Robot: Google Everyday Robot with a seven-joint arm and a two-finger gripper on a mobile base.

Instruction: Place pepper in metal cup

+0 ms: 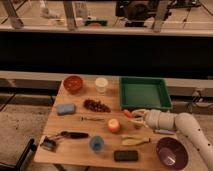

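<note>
White arm (186, 128) reaches in from 4 o'clock, low across the wooden table (75, 126); gripper (134, 116) sits at the small slender red-orange pepper (127, 113). Grip state: cannot tell.

— What's behind the table (75, 150)?
— A pale ledge (30, 77) runs along it, then a wide dark wall panel (100, 50). Above that is glass with slanted pale posts (70, 15), looking onto a lit floor beyond.
— And underfoot?
— A speckled beige floor (20, 120), in dim, warm light. The gripper (134, 116) hangs over the table's right side.
</note>
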